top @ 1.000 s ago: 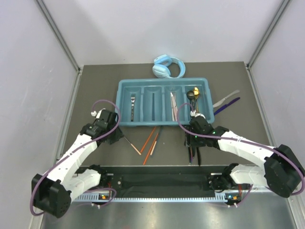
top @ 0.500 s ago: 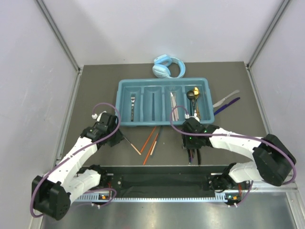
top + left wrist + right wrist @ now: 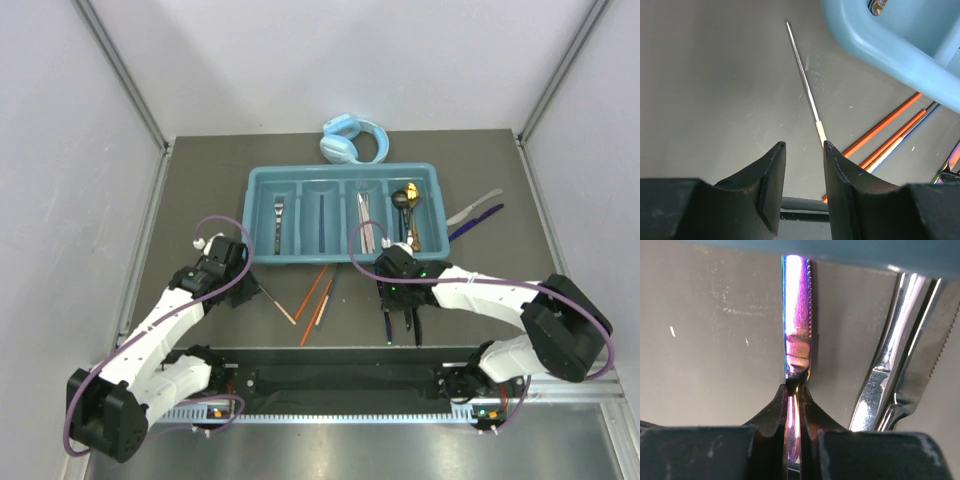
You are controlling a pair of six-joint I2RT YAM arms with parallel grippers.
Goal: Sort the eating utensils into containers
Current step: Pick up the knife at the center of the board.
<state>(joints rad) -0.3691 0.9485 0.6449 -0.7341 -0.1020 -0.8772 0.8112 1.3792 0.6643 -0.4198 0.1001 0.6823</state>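
My right gripper (image 3: 796, 390) is shut on a purple iridescent knife (image 3: 797, 315) where blade meets handle; the serrated blade points at the teal tray's rim (image 3: 865, 252). From above, this gripper (image 3: 391, 285) sits just in front of the tray (image 3: 340, 258), with the knife's handle (image 3: 388, 325) trailing toward me. My left gripper (image 3: 802, 146) is open over bare table, a thin silver-tipped chopstick (image 3: 802, 70) beyond its fingers. Orange chopsticks (image 3: 316, 296) lie between the arms. The tray holds a fork (image 3: 278, 215), a silver knife (image 3: 365, 222) and spoons (image 3: 408, 200).
Silver cutlery (image 3: 890, 365) lies right beside the held knife. A silver knife (image 3: 475, 207) and a dark purple knife (image 3: 478, 222) lie to the right of the tray. Light blue headphones (image 3: 352, 140) sit behind it. Grey walls stand on both sides.
My right gripper moved left along the tray's front and closed on the purple knife. The left arm has barely moved and stays open.
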